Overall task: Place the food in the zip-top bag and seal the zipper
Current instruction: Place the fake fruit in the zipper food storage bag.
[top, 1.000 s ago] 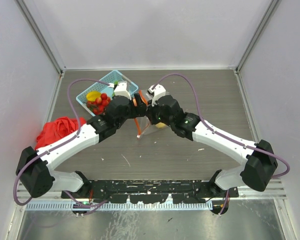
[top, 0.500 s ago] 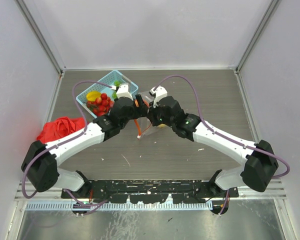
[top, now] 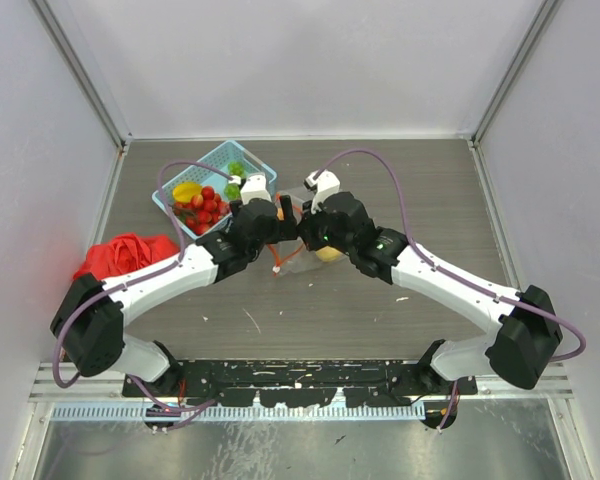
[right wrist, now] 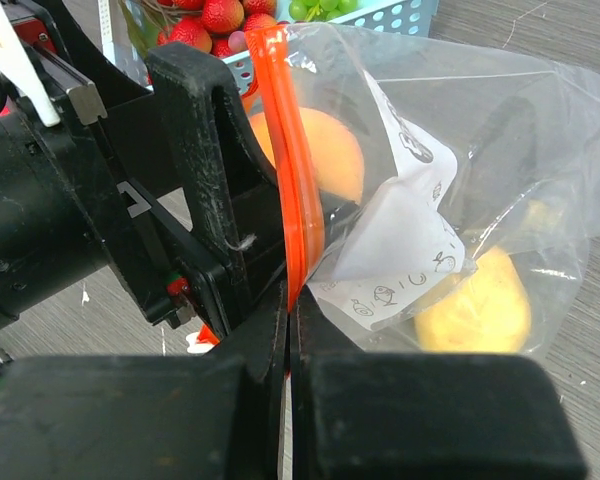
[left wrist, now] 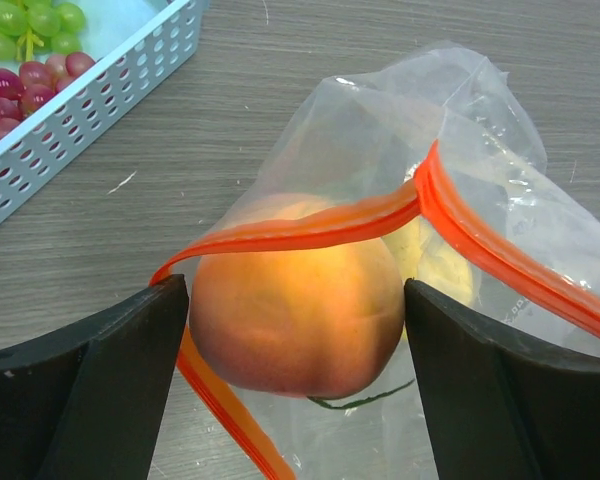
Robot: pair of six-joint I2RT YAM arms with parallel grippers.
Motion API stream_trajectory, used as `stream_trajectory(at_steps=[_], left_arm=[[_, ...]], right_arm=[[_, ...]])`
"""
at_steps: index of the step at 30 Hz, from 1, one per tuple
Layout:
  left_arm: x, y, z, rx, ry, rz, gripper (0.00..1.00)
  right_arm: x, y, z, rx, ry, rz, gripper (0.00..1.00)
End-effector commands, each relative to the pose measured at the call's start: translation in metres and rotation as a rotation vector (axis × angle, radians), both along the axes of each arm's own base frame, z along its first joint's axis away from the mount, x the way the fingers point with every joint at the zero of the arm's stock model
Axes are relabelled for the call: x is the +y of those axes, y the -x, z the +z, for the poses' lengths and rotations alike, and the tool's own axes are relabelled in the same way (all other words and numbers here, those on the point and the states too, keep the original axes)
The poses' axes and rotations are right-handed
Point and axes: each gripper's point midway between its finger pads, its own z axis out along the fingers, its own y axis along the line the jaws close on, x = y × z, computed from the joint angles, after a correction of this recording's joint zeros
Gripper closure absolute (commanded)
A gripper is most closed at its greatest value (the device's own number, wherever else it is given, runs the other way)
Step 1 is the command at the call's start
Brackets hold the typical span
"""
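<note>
**Peach at the mouth of the bag, and plenty of ways to lose it**

My left gripper is spread wide and still opening, and the peach sits between the fingers, so I judge that I am letting it go. My right gripper is closed flat on the zipper and holds one lip of the bag up. The bag sits near the middle of the bench, with the basket just beside it toward the far left corner. A lemon lies deep inside the bag, past the white label.

The peach worries me most. One run of the zipper crosses its face and the other loops down beside my left finger, so it looks only partly through the opening. As I let go here, it could roll back out onto the bench.

My left fingers are also close to that loose loop. If I pull out carelessly, a finger could snag it and drag the light bag out of my right pinch, which grips only a thin strip.

Strawberries and grapes wait in the basket. Every further drop depends on that pinch keeping the mouth open. Fruit piled near the mouth could later keep the zipper from closing.
</note>
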Motion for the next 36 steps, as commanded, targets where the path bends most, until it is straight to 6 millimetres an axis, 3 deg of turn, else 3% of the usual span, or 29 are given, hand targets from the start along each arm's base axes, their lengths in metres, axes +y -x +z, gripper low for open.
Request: stream_trajectory(at_steps=[1,12,24,28,36], left_arm=[[-0.027,0.008,0.044,-0.055,0.124,-0.083,0.08],[-0.008,0.025,0.076,-0.094,0.167,-0.081,0.01],[0.01,0.073,0.095,-0.046,0.224,-0.188,0.01],[0.013,0.092,0.088,0.006,0.246,-0.231,0.02],[0.002,0.121,0.053,0.131,0.306,-0.328,0.09]], right_arm=[[0.023,0.004,0.055,-0.096,-0.179,0.067,1.0],[0.008,-0.004,0.048,-0.081,-0.177,-0.002,1.0],[-0.005,-0.016,0.037,-0.041,-0.177,-0.076,0.99],[-0.006,-0.019,0.034,-0.025,-0.179,-0.088,0.99],[-0.008,-0.023,0.036,-0.022,-0.189,-0.1,0.99]])
